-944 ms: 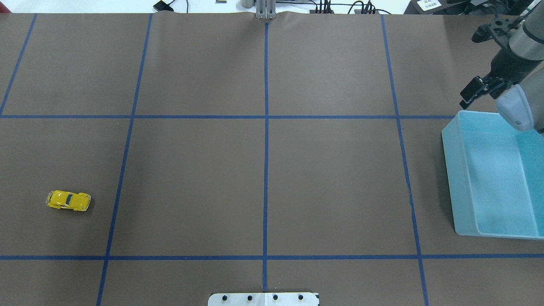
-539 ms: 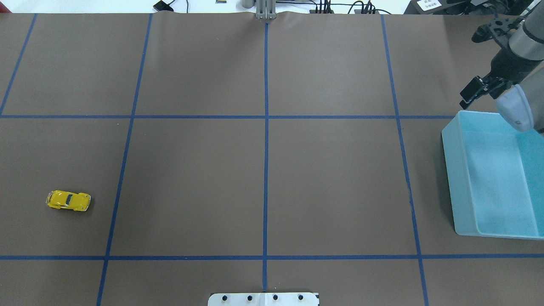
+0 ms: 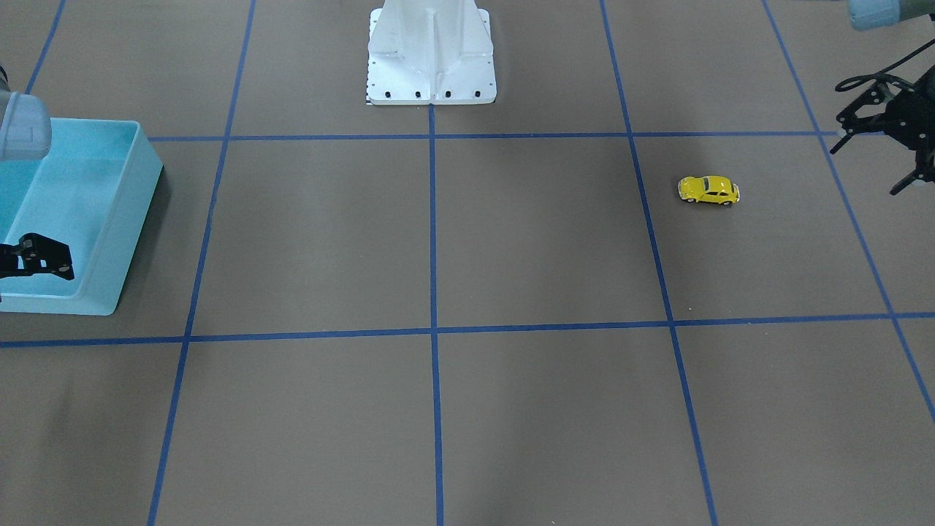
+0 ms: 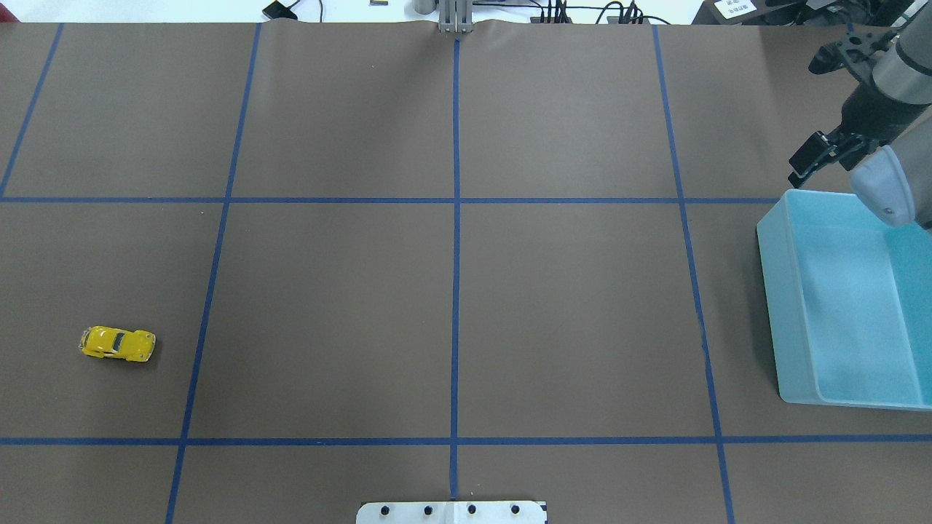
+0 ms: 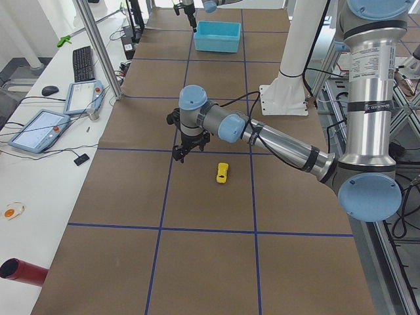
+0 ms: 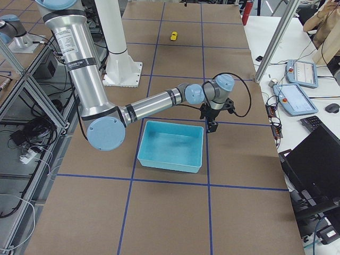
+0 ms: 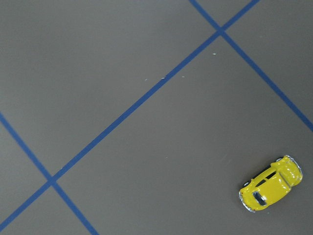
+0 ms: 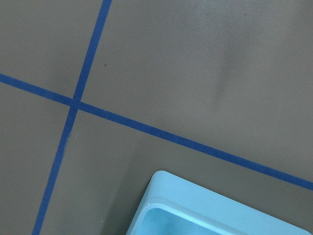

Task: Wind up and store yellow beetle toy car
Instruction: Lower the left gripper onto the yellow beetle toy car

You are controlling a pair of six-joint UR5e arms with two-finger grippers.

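Note:
The yellow beetle toy car [image 4: 118, 343] stands on its wheels on the brown table at the near left; it also shows in the front view [image 3: 708, 190], the left side view [image 5: 223, 172] and the left wrist view [image 7: 270, 183]. My left gripper [image 3: 865, 171] hangs above the table beside the car, farther left and apart from it, open and empty; it also shows in the left side view [image 5: 178, 156]. My right gripper [image 4: 801, 167] hangs at the far corner of the light blue bin [image 4: 772, 276] and looks open and empty.
The light blue bin [image 3: 139, 190] is empty and sits on the right part of the table; its corner shows in the right wrist view [image 8: 195, 205]. The white robot base plate [image 3: 431, 80] stands at the near middle. Blue tape lines divide the table.

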